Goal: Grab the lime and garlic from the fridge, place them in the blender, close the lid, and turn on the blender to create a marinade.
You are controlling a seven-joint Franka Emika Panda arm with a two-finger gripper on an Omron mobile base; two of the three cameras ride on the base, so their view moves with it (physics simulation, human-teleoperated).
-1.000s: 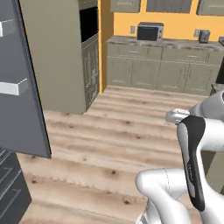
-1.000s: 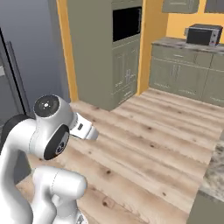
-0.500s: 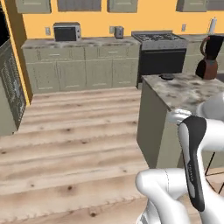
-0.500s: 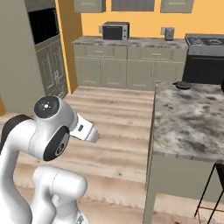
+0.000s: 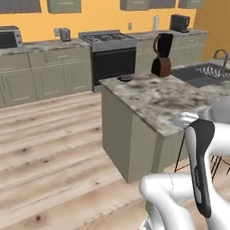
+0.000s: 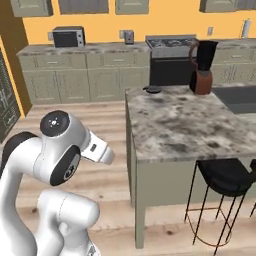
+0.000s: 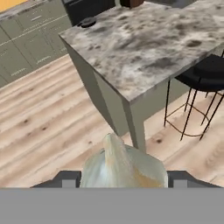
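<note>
In the hand view a pale, papery garlic (image 7: 124,162) bulb sits between my fingertips, and the gripper (image 7: 124,178) is shut on it above the wooden floor in front of the island. The blender (image 5: 161,56) (image 6: 202,67), a black jar on a reddish-brown base, stands at the far end of the island counter (image 5: 157,101) (image 6: 175,125) (image 7: 144,48). The dark round lid (image 5: 125,79) (image 6: 152,90) (image 7: 87,22) lies flat on the counter's far left corner, apart from the blender. The lime and the fridge are out of view.
A black stool (image 6: 225,175) (image 7: 210,70) stands at the island's near right side. A stove (image 5: 110,45) (image 6: 170,46) is behind the island, with a microwave (image 6: 68,36) and toaster (image 5: 64,33) on the back counter. A sink (image 5: 211,69) lies right of the blender.
The base has turned, so both base views swung from the fridge door and wall oven to the island with the blender. The arm keeps its folded pose.
</note>
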